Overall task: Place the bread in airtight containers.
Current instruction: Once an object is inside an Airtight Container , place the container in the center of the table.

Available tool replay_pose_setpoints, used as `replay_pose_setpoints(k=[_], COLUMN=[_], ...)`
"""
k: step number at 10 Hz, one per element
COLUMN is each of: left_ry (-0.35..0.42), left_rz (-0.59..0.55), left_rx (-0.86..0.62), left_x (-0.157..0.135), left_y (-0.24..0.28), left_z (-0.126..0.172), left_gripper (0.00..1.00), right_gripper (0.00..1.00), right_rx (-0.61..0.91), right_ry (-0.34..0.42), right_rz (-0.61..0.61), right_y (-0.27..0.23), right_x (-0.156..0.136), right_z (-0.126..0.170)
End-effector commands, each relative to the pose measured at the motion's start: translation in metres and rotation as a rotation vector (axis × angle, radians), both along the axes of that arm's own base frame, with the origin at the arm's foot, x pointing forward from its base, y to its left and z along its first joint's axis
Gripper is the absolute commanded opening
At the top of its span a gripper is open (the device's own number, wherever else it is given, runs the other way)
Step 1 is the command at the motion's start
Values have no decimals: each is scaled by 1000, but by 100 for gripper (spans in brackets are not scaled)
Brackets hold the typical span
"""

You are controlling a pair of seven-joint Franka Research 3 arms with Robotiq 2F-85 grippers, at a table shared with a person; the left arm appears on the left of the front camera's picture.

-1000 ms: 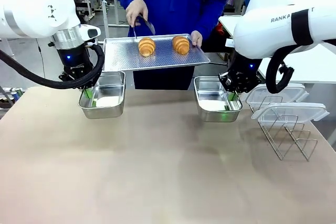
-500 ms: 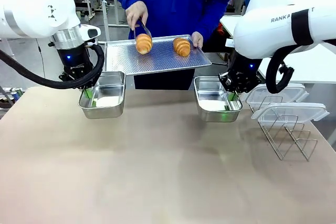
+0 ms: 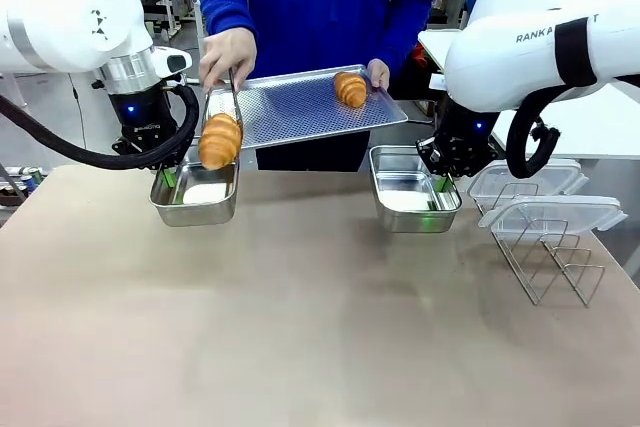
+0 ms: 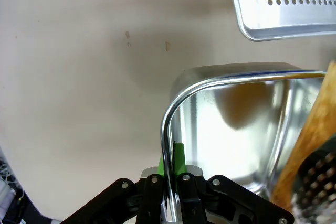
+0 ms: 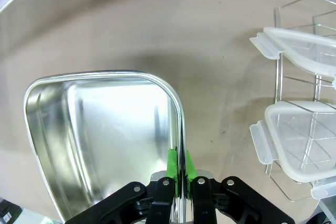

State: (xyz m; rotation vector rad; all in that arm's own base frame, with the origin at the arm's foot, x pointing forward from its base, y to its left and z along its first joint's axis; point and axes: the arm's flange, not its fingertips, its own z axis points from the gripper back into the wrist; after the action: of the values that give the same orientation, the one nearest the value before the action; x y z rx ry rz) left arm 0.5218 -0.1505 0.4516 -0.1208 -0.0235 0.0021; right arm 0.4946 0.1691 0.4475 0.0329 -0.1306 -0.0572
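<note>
The person's hand (image 3: 228, 50) is carrying one croissant (image 3: 220, 140) in tongs (image 3: 236, 97). A second ago that croissant was lying on the perforated tray (image 3: 300, 112) beside its twin; now it is hanging clear of the tray, just above the 12 o'clock edge of the left tin (image 3: 195, 212). The second croissant (image 3: 350, 88) is staying on the tray toward its 2 o'clock corner, and the tray, held by the person's other hand (image 3: 376, 72), is now tilting more steeply, its 3 o'clock end higher. The left claw (image 3: 167, 179) is staying pinched tight on the left tin's 9 o'clock wall, and the right claw (image 3: 438, 187) is likewise clamping the 3 o'clock wall of the right tin (image 3: 412, 220). Both tins are being held where they were above the bench (image 3: 300, 327), neither holding bread yet. The clear lids (image 3: 550, 212) are resting on the wire rack (image 3: 555, 267) at 3 o'clock of the right tin.
</note>
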Motion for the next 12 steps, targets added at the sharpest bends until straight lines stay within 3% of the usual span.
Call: replay_pose_setpoints(k=[1, 12], left_ry=[-5, -5], left_rz=[-4, -4], left_rx=[-1, -1], left_x=[-1, -1], left_y=[0, 0], left_z=[2, 2], left_gripper=[3, 3], right_gripper=[4, 4], right_rx=[1, 1], right_ry=[-10, -10], right_rz=[-1, -1], right_y=[0, 0], right_x=[0, 0], right_z=[4, 4])
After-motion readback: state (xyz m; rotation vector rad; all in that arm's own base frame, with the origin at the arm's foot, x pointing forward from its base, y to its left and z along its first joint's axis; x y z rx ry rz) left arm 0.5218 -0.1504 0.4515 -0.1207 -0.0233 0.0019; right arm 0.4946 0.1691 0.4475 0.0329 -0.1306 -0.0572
